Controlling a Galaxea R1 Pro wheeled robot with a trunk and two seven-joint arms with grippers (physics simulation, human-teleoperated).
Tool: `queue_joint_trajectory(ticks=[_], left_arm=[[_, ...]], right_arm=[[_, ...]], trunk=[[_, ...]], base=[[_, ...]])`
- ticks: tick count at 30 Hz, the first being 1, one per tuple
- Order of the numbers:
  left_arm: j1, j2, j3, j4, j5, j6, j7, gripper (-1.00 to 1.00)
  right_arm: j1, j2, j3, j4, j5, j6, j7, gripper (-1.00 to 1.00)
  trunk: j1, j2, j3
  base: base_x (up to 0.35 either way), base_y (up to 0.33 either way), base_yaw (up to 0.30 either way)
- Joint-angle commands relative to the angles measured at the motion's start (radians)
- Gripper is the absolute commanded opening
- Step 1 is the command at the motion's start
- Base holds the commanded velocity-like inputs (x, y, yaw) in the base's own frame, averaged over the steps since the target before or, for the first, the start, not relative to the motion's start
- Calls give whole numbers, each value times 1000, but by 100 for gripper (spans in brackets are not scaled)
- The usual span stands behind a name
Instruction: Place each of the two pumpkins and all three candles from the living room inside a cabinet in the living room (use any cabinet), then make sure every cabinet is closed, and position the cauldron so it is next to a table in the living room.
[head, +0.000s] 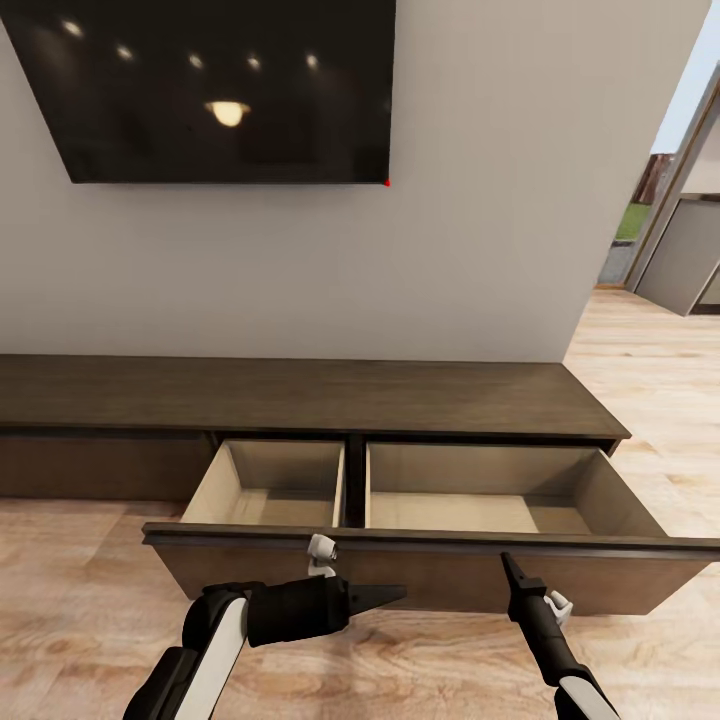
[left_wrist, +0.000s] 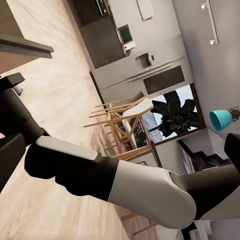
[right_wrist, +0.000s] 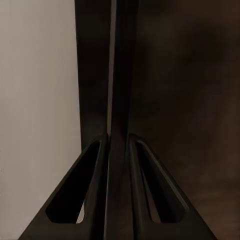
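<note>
The long, low dark brown cabinet (head: 300, 395) stands against the wall. Its wide drawer (head: 430, 565) is pulled out, and both compartments inside are bare. My right gripper (head: 507, 562) points up at the drawer front's top edge. In the right wrist view its fingers (right_wrist: 95, 190) stand close together with that dark edge just beyond them, so the right gripper (right_wrist: 119, 135) is not shut on it. My left gripper (head: 385, 597) hangs open in front of the drawer front, pointing right and holding nothing. The pumpkins, candles, cauldron and table are out of view.
A black TV (head: 210, 90) hangs on the wall above the cabinet. A doorway (head: 680, 250) opens at the right over wood floor. The left wrist view looks past my right forearm (left_wrist: 125, 180) to wooden chairs (left_wrist: 120, 120) and kitchen units (left_wrist: 145, 70).
</note>
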Motion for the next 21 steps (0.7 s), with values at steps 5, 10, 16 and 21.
queue_joint_trajectory(ticks=[5, 10, 16, 21], left_arm=[[0, 0, 1, -1, 0, 4, -2, 100], [0, 0, 1, -1, 0, 4, -2, 100], [0, 0, 1, -1, 0, 4, -2, 100], [0, 0, 1, -1, 0, 4, -2, 100]], right_arm=[[5, -2, -12, -1, -29, 20, 22, 100], [5, -3, -12, -1, -29, 20, 22, 100], [5, -3, -12, -1, -29, 20, 22, 100], [5, -1, -12, 0, -29, 20, 22, 100]], trunk=[[0, -1, -1], [0, -1, -1], [0, -1, -1], [0, -1, -1]], base=[[0, 0, 0], [0, 0, 0], [-89, 0, 0], [-265, 0, 0]])
